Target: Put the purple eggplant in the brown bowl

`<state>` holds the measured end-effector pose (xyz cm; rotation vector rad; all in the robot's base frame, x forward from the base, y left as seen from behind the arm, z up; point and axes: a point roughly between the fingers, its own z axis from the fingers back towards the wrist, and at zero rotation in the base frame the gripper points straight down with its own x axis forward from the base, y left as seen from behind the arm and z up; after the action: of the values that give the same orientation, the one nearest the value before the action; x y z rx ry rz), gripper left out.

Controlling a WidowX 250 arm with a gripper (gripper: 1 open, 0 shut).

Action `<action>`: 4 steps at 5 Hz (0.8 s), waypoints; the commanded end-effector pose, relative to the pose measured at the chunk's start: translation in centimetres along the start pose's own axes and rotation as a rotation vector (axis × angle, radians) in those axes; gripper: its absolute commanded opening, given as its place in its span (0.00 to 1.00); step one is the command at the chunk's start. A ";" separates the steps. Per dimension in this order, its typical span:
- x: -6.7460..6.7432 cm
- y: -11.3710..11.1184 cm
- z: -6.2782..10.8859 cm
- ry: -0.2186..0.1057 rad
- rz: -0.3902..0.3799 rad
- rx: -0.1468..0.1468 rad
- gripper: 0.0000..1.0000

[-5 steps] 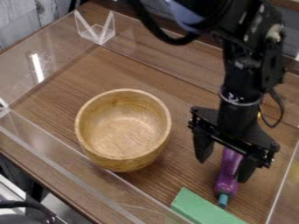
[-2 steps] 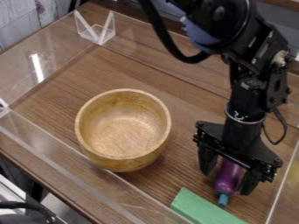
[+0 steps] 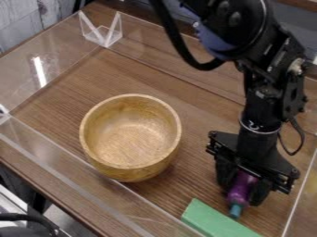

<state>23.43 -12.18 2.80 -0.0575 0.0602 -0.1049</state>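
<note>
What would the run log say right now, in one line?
hand: down around eggplant | purple eggplant: on table, not in bowl | brown bowl: beside hand | green block: near eggplant's tip

Yeah, no luck finding any text here lol. Can't make out a single word, label, brand, number or sign, whether up close around the hand (image 3: 243, 181) or farther off across the worktop (image 3: 81, 93). Nothing legible on the hand either, at least not at this size.
</note>
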 end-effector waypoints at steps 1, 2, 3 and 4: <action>0.9 -0.6 1.0 -0.044 0.000 -0.019 0.00; 1.1 -0.7 1.0 -0.048 0.010 -0.028 0.00; 1.3 -0.8 1.0 -0.052 0.020 -0.035 0.00; 1.5 -0.8 1.0 -0.055 0.031 -0.041 0.00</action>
<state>23.98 -12.70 2.81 -0.0821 0.0452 -0.0729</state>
